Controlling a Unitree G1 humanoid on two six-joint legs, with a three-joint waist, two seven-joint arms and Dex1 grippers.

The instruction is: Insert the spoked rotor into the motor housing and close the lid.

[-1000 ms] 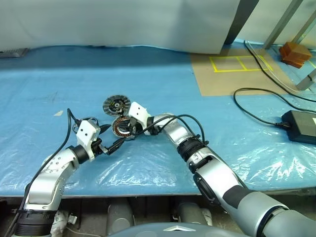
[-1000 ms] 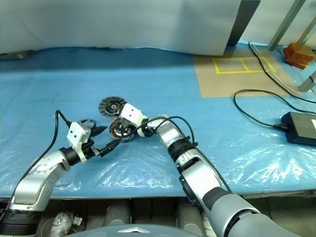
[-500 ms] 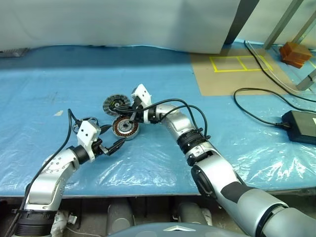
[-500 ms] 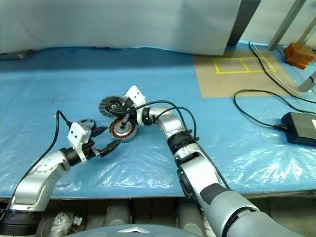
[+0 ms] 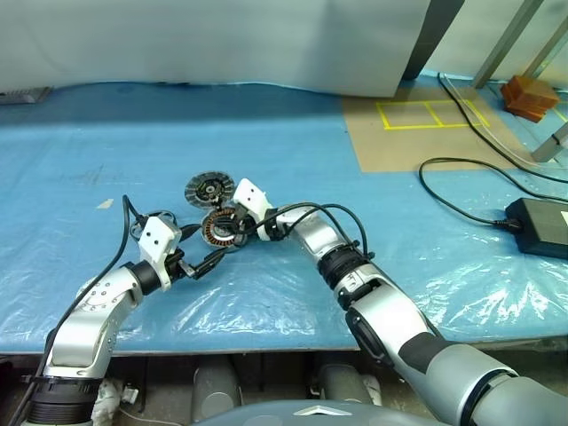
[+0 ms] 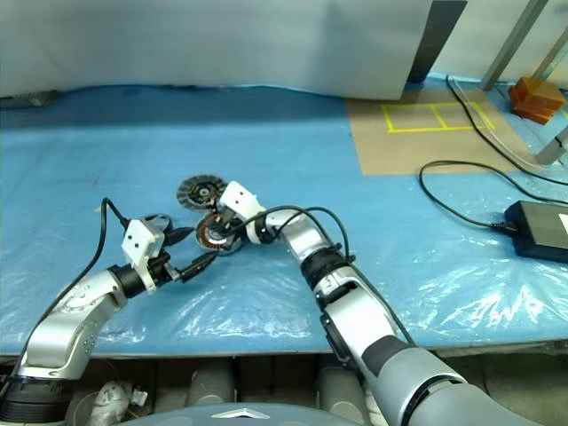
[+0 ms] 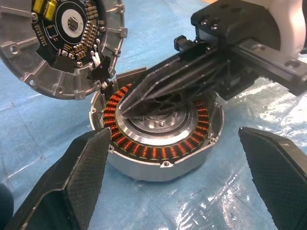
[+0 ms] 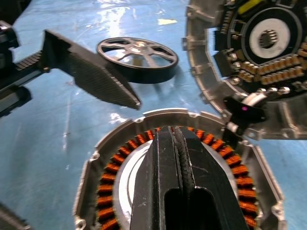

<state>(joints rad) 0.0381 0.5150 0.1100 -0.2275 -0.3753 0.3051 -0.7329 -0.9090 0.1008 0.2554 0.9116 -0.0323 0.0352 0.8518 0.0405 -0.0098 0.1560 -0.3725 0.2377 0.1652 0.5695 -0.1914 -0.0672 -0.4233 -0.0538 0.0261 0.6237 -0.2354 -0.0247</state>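
Note:
The motor housing (image 5: 222, 229), round with copper windings, lies on the blue sheet. My right gripper (image 8: 175, 130) is shut with nothing in it, its tips over the windings and pale centre of the housing (image 7: 163, 139). The lid (image 5: 209, 188), a finned grey disc with a circuit board inside, lies open against the housing's far edge, and a short wire joins lid (image 7: 62, 43) and housing. The spoked rotor (image 8: 137, 58) (image 6: 157, 219), a black-rimmed wheel with silver spokes, lies flat beside my left wrist. My left gripper (image 5: 204, 248) is open just short of the housing, holding nothing.
A black power brick (image 5: 537, 227) and its cable (image 5: 461, 200) lie at the right. At the back right are a brown board with yellow tape (image 5: 426, 133) and an orange block (image 5: 530, 96). The table's front edge (image 5: 266, 342) is close below the arms.
Half a second ago the right gripper stood raised toward the lid. It has since come back down over the housing. The left arm has not moved.

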